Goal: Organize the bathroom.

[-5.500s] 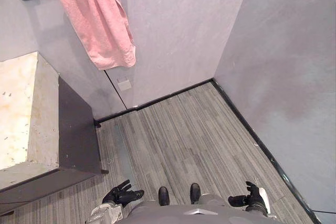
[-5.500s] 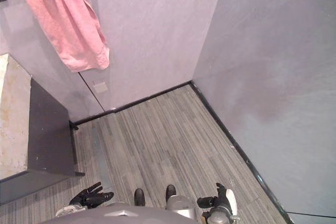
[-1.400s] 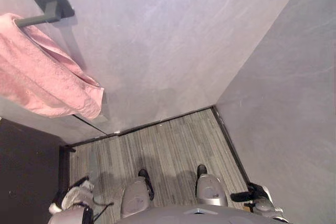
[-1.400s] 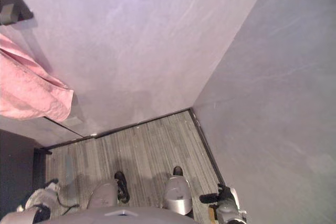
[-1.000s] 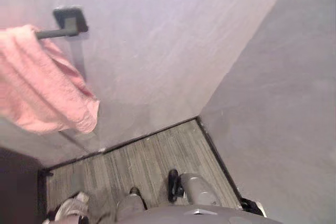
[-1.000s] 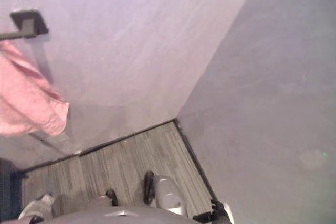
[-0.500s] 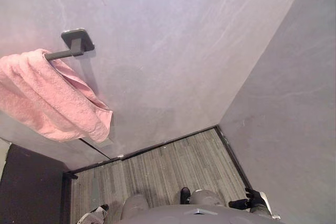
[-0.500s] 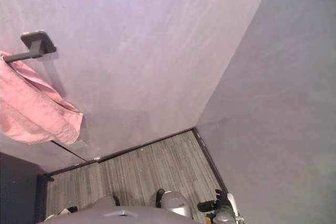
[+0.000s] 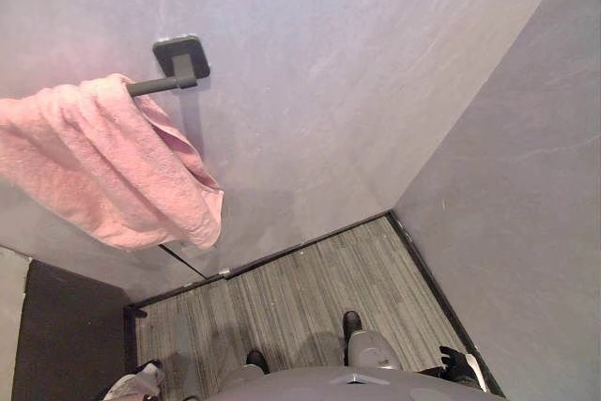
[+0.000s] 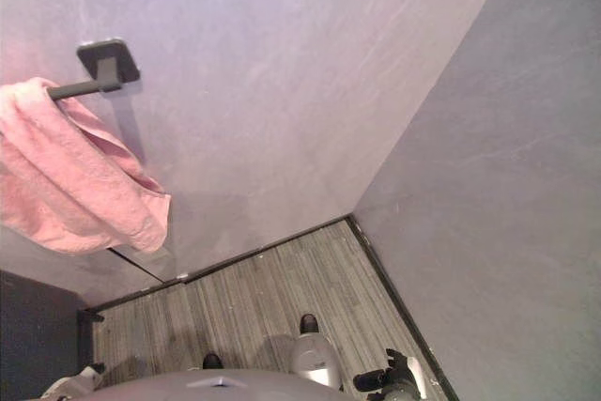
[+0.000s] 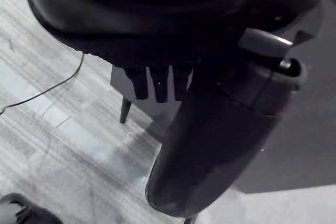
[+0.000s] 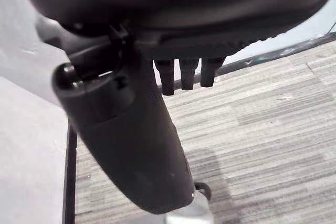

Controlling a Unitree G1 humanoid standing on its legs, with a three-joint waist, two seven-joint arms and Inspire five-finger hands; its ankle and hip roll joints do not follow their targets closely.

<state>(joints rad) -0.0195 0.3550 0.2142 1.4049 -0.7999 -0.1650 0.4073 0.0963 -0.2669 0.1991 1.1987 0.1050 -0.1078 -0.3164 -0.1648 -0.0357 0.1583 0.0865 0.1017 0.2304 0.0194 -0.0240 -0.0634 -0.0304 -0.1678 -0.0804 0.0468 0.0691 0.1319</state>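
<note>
The pink towel [image 9: 103,164] hangs bunched over the dark rail [image 9: 160,84] on the wall, high above and well apart from both hands. The left hand [image 11: 157,85] and right hand [image 12: 184,74] hang low, fingers relaxed, empty.

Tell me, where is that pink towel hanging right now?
The pink towel is draped over the dark towel bar on the wall, at the left in both eye views, above the dark cabinet.
</note>
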